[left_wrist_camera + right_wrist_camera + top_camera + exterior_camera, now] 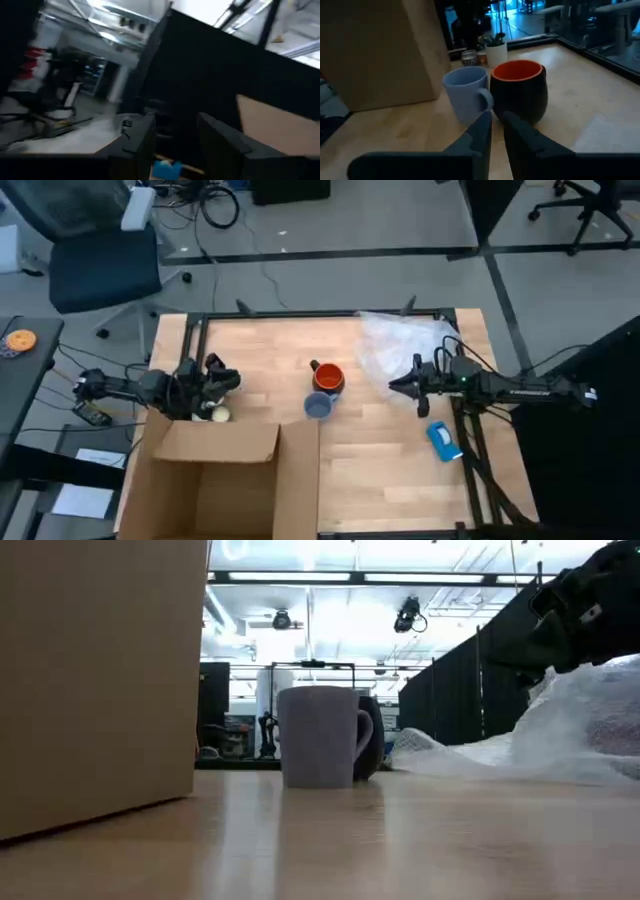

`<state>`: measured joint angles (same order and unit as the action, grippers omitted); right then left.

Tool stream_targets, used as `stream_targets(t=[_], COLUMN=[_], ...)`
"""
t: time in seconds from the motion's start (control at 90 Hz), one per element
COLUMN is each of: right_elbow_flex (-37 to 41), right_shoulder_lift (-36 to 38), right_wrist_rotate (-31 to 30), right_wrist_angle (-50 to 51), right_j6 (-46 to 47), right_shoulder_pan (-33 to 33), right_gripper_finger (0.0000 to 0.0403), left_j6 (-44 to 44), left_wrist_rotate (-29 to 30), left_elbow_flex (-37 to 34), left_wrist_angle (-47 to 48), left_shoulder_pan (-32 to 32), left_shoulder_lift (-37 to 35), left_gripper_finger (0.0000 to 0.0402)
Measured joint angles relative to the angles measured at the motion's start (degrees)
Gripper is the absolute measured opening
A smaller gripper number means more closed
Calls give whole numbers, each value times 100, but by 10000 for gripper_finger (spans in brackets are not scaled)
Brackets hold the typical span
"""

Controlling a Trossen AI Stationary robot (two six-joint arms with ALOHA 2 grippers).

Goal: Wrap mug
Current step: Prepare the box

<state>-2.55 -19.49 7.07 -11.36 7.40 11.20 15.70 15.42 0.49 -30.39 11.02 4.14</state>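
Observation:
The orange-red mug (328,378) stands upright on the wooden table (380,470) near its middle, with its dark handle toward the far left. In the right wrist view the mug (520,90) stands just beyond my fingers. My right gripper (394,387) hovers to the mug's right, pointing at it, its fingers almost together with nothing between them (497,127). A crumpled sheet of clear bubble wrap (405,345) lies on the table at the far right. My left gripper (232,380) waits open at the left, above the cardboard box's far edge.
A pale blue-grey mug (318,407) stands against the orange mug's near side (320,735). A large open cardboard box (215,470) fills the near left. A small jar with a pale top (220,414) sits by its far edge. A blue object (443,440) lies at the near right.

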Motion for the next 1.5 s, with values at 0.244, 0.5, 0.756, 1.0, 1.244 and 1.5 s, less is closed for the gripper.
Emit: stream_targets(t=[0.244, 0.5, 0.756, 1.0, 1.244, 1.5], right_elbow_flex=[2, 0, -2, -2, -2, -285], right_shoulder_lift=[-16, -174, -778, -1247, -1906, -2896], right_wrist_rotate=[162, -222, -4, -24, -362, -899], right_wrist_angle=[-1386, -3000, -4112, -4159, -4222, -4731], right_j6=[2049, 2330, 1728, 1772, 2089, 1897], right_shoulder_pan=[-109, -174, -558, -586, -999, -1654], right_gripper_finger=[25, 25, 25, 22, 22, 22], left_j6=[413, -256, -1007, -1599, -2015, -1650], left_wrist_rotate=[-934, -1039, -1011, -1293, -1385, -1414], left_elbow_flex=[266, 1652, 3555, 5141, 6545, 7957], left_wrist_angle=[-602, 1074, 2840, 4116, 5172, 6555], left_shoulder_pan=[-2, -1, -1, -2, -2, 43], left_shoulder_lift=[4, 42, 987, 2492, 3580, 4480], left_gripper_finger=[131, 131, 131, 131, 131, 131])
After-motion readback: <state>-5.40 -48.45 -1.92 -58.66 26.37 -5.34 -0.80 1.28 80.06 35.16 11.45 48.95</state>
